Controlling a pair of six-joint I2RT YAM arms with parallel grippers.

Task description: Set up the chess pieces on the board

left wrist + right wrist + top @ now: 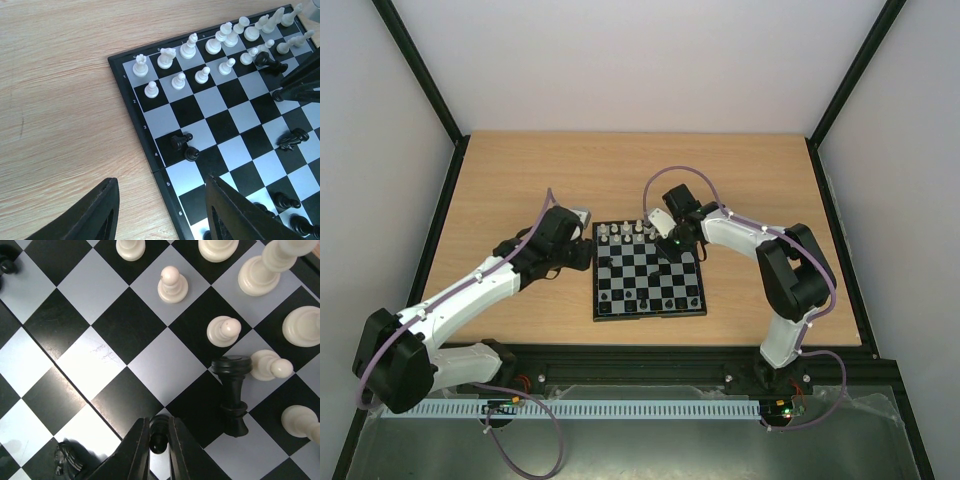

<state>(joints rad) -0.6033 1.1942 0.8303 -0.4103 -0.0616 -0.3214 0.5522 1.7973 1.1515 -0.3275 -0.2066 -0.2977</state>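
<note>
The board [642, 276] lies toward 6 o'clock of the wooden table [520, 180], square to its edges; bare wood runs all round it, widest at 3 and 9 o'clock, with a narrower strip at 6 o'clock before the dark frame [442, 215] that borders the table.

The left gripper [161, 180] hovers at the board's 9 o'clock edge, its fingers [90, 215] about half spread with nothing between them; one finger is over wood and the other over the squares.

The right gripper [159, 421] is over the board's 1 o'clock part, low among the pieces, its jaws pinched on a small black piece [158, 440] that stands on a pale square.

The board holds the white pieces [213, 45] in its two rows at 12 o'clock, most of them upright.

In the right wrist view, at 3 o'clock of the held piece, a tall black piece [233, 400] lies on its side, its base touching a white pawn [270, 365] that still stands upright.

Two black pieces [182, 142] lie touching near the 9 o'clock edge, with open squares around them; other black pieces [287, 201] stand toward 6 o'clock.
</note>
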